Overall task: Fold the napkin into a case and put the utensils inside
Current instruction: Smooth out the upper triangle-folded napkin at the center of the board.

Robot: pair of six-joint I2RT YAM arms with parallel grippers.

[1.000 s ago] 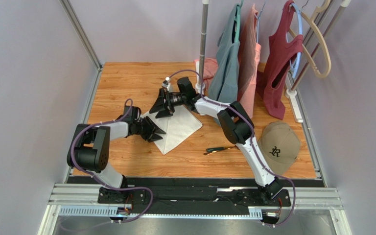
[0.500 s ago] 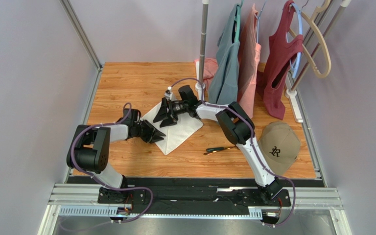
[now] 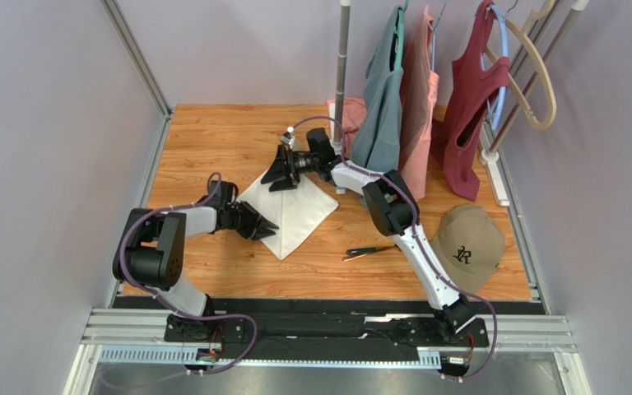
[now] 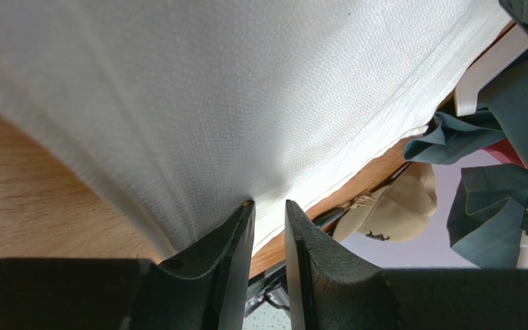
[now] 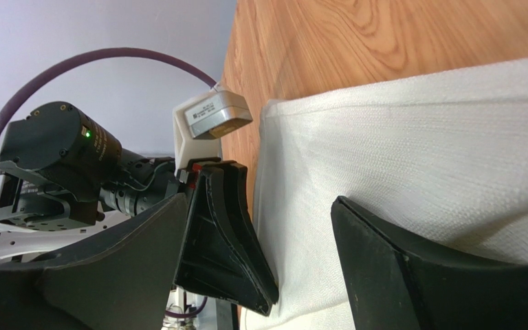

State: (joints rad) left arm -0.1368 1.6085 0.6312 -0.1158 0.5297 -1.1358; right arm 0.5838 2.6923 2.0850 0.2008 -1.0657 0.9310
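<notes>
Utensils (image 3: 369,250): together on the table (image 3: 212,136), near-right of the napkin (image 3: 299,216) and apart from it; cap (image 3: 469,244) further right.
Left gripper (image 3: 263,225): jaws almost closed, resting on the napkin's left edge.
Right gripper (image 3: 281,175): jaws spread wide over the napkin's far corner, gripping nothing.
Hanging garments (image 3: 385,107) and pole (image 3: 343,74): close behind the right gripper.
Tabletop: runs on far-left to the wall.

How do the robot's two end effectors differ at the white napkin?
The left end effector is nearly shut, resting on the edge of the napkin; the right end effector is spread wide open. The left sits at the napkin's left side, the right at its far corner. Both are black and two-fingered.
</notes>
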